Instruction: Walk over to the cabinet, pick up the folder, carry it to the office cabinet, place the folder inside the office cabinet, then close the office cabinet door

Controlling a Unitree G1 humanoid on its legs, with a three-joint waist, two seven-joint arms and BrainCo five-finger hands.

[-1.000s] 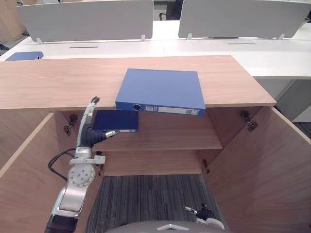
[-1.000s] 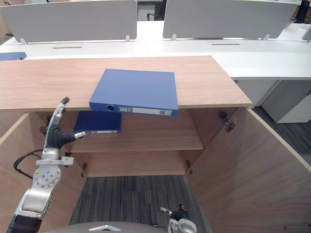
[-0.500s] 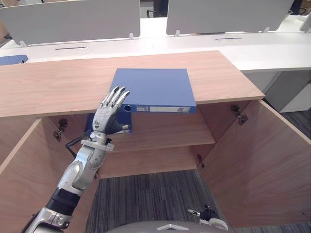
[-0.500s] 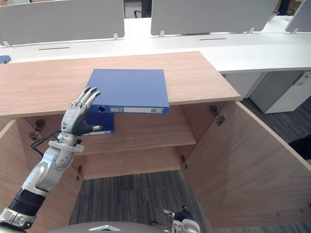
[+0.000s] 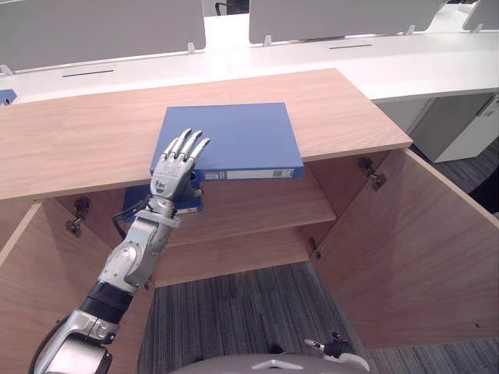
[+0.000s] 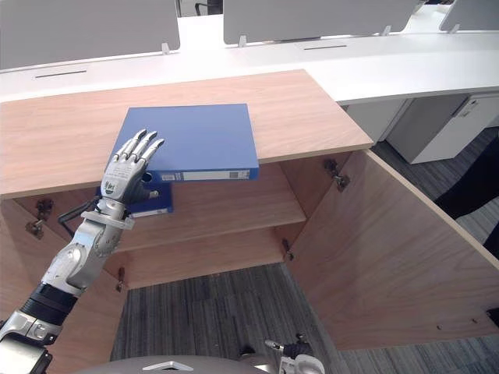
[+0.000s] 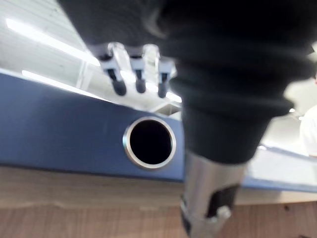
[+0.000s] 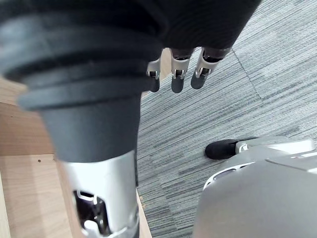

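A blue folder (image 5: pixel 234 136) lies flat on the wooden cabinet top (image 5: pixel 78 148), its spine hanging over the front edge. My left hand (image 5: pixel 173 170) is raised in front of the spine's left end, its straight fingers (image 7: pixel 136 74) reaching over the folder's top; I cannot tell whether they touch. The spine's metal-ringed hole (image 7: pixel 149 141) sits just past the hand. A second blue folder (image 6: pixel 152 201) lies on the shelf (image 5: pixel 257 206) inside the open cabinet, partly behind the arm. My right hand (image 8: pixel 178 74) hangs low over the carpet, fingers relaxed and holding nothing.
Both cabinet doors stand open, the right door (image 5: pixel 413 249) swung far out and the left door (image 5: pixel 31 288) beside my arm. White desks (image 5: pixel 437 66) with grey dividers (image 5: pixel 93 31) run behind the cabinet. Grey carpet (image 5: pixel 234 312) lies in front.
My left hand has moved from beside the shelf to the front-left of the top folder's spine, fingers now spread straight over it. The camera has also shifted.
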